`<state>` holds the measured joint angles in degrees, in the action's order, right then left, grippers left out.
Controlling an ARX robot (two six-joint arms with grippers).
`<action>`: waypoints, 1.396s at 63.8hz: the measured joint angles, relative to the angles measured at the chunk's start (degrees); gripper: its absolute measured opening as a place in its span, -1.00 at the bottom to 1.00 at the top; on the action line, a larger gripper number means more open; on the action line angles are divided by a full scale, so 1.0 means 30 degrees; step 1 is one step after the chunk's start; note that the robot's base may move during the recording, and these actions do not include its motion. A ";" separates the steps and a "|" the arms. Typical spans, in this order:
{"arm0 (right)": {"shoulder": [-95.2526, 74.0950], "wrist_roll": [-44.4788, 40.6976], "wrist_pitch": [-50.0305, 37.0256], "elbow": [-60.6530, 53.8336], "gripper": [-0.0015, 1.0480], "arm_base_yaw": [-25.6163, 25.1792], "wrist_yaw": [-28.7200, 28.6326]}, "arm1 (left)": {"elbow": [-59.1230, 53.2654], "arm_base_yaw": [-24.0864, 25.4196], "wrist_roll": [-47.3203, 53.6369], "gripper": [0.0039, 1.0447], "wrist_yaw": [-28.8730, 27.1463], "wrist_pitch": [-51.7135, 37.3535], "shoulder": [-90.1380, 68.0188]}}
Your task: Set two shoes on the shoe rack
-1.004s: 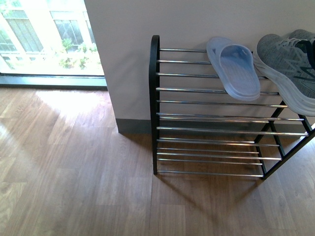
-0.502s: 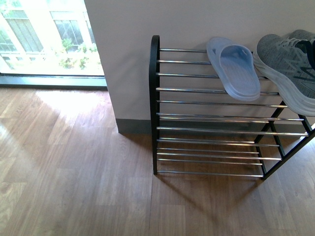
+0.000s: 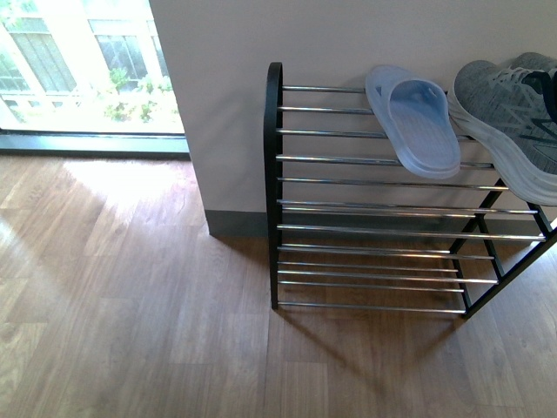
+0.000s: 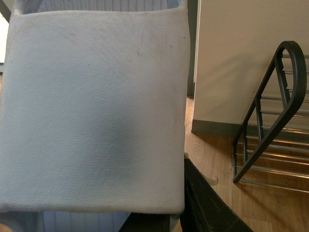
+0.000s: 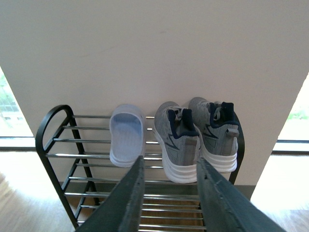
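the left gripper (image 4: 183, 193) is clamped on a pale blue slide sandal (image 4: 94, 111), likely light, flexible and best pinched at the sole edge, while the right gripper (image 5: 166, 193) hangs open facing the shoe rack (image 5: 53, 154).

Front view: neither of my arms was in shot. Right wrist view: my right gripper (image 5: 170, 163) was held level and facing forward. Its two dark grey fingers (image 5: 131, 193) reached up from the lower edge, spread apart with a clear gap, nothing pinched between them, tips free and touching nothing. Left wrist view: of my left gripper (image 4: 205, 208) only a dark angled part showed at the lower edge. The rest was covered, so I couldn't tell how its jaws stood or whether they gripped anything.
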<state>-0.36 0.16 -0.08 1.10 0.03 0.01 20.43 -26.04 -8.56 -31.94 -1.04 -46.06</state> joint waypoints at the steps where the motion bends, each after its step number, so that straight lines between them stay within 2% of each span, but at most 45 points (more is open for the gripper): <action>1: 0.0007 0.0000 0.0000 0.0000 -0.06 0.0000 0.0000 | 0.0000 0.0000 0.0000 -0.97 0.0000 0.0000 0.0000; 22: 0.0015 0.0007 0.0007 0.0000 0.85 0.0000 -0.0073 | 0.0000 0.0000 -0.0007 -0.97 -0.0066 0.0000 0.0000; 43: 0.0022 0.0007 0.0036 0.0000 0.82 0.0007 0.0095 | 0.0000 -0.0058 0.0007 -0.97 0.0058 0.0000 -0.0022; 48: 0.0022 0.0000 0.0044 0.0000 0.82 0.0007 0.0080 | 0.0007 0.0138 -0.1180 -0.97 -0.0466 -0.0962 -0.0627; 56: 0.0022 0.0000 0.0044 0.0000 0.82 0.0007 0.0058 | 0.1741 0.1712 -0.3002 -0.97 0.1821 -0.4211 -0.4437; 64: 0.0022 0.0000 0.0044 0.0000 0.82 0.0007 0.0029 | 0.4663 0.2637 -0.3504 -0.97 0.4532 -0.5515 -0.9049; 74: 0.0022 0.0000 0.0044 0.0000 0.82 0.0000 0.0044 | 0.9085 0.2951 -0.3723 -0.97 0.7351 -0.5268 -1.4630; 83: 0.0022 0.0000 0.0044 0.0000 0.82 0.0000 0.0036 | 1.3019 0.3118 -0.3432 -0.97 0.8466 -0.4197 -1.8717; 89: 0.0022 0.0000 0.0044 0.0000 0.82 0.0007 0.0036 | 1.7180 0.3206 -0.3198 -0.97 0.9238 -0.2761 -2.2309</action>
<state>-0.30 0.16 0.05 1.10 0.05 0.12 71.96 -16.43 -18.15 -4.23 -9.32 -112.99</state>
